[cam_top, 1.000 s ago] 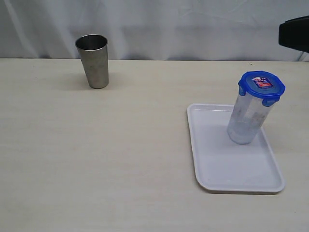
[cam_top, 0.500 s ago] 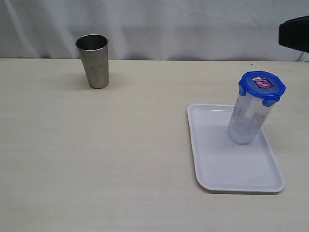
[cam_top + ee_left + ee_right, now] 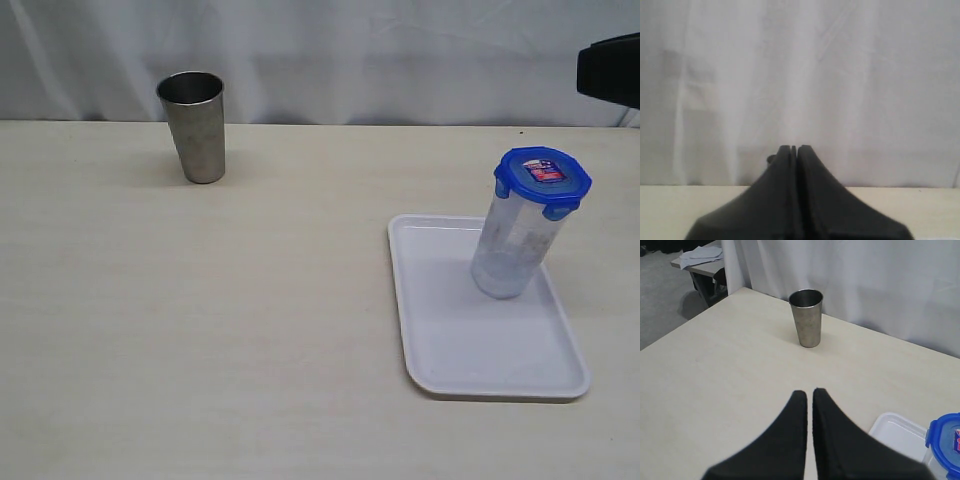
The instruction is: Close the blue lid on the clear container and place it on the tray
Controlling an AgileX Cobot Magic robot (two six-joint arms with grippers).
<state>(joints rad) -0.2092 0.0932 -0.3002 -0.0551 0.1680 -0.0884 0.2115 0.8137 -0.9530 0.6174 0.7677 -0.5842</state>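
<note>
the left gripper [image 3: 795, 149] and right gripper [image 3: 809, 392] are seen closed tight, with nothing held. the clear container [image 3: 512, 250], capped by the blue lid [image 3: 542, 180], is stood on the tray [image 3: 480, 350], to 1 side of the right gripper.

Left gripper [image 3: 794, 148] and right gripper [image 3: 807, 392] are tapered matte black.

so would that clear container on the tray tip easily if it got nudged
Probably: the clear container is tall and narrow on the smooth tray. It looks empty, so likely light and quick to slide. The blue lid may add weight up top.
</note>
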